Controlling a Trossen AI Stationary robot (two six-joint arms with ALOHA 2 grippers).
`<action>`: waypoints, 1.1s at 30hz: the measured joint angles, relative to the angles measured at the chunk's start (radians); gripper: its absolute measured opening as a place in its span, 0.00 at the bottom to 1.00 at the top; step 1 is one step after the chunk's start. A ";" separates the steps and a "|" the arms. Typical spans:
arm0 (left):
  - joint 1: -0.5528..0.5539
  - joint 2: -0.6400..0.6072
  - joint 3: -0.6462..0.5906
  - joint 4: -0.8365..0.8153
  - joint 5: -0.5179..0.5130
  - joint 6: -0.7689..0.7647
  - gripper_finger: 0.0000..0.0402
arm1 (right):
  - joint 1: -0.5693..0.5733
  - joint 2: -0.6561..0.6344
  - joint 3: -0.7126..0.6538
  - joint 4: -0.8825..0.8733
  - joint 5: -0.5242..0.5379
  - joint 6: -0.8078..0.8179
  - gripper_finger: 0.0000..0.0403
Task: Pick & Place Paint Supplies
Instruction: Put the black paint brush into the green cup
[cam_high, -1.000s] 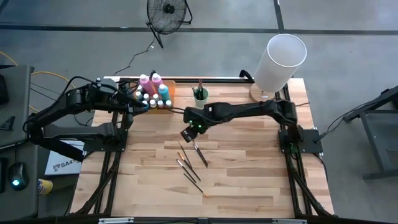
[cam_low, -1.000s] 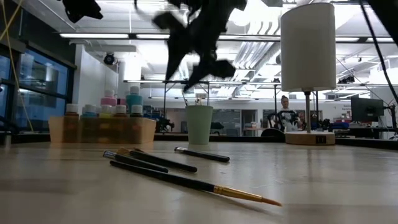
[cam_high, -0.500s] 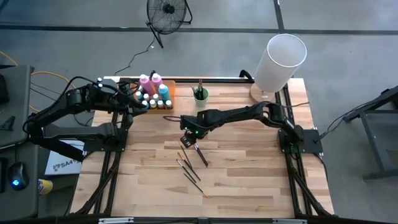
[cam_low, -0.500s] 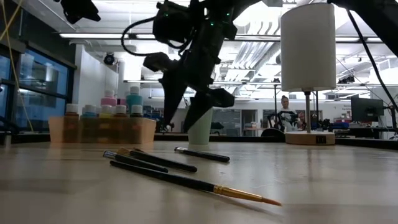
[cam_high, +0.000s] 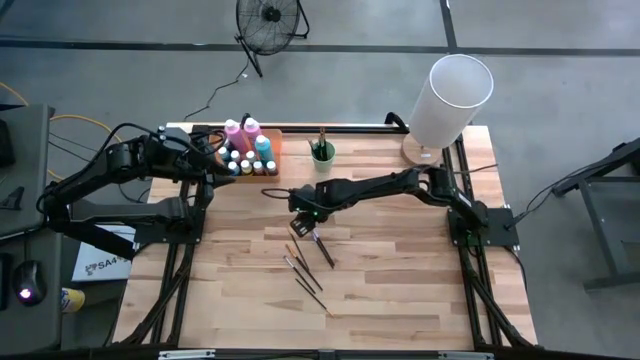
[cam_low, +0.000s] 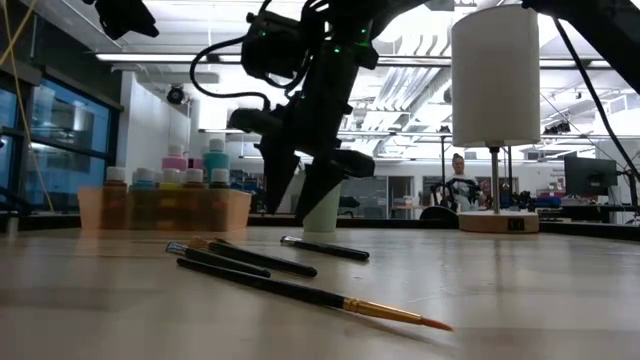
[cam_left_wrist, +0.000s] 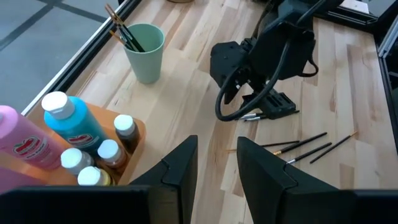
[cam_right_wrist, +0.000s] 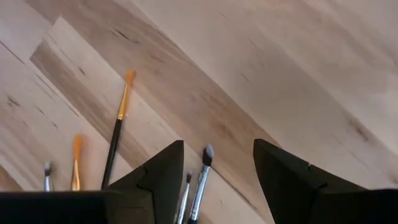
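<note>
Now the right pincer (cam_high: 303, 226), spread wide, hovers over thin dark-handled brushes (cam_high: 322, 247) on the wooden counter (cam_high: 400, 280), probably picking one; the left pincer (cam_left_wrist: 212, 163) waits parted.

brushes (cam_high: 308, 262): thin, dark, flat mid-table | paint bottles (cam_high: 246, 152): upright, pale caps, far-left corner

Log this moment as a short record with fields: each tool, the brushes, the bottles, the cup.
right tool: open, low over the loose brushes at mid-table
left tool: open, raised beside the orange tray
loose brushes: lying flat on the table
paint bottles: upright in the orange tray
green cup: upright, brushes standing in it
</note>
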 joint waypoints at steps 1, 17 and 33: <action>0.000 0.000 0.000 0.000 0.000 0.000 0.27 | 0.000 0.000 0.000 0.002 0.001 0.000 0.47; 0.000 0.000 0.001 -0.015 0.000 -0.003 0.27 | 0.058 0.028 0.002 -0.005 0.097 0.011 0.47; 0.000 0.000 0.001 -0.023 0.001 -0.018 0.27 | 0.074 0.060 0.002 -0.008 0.127 0.044 0.47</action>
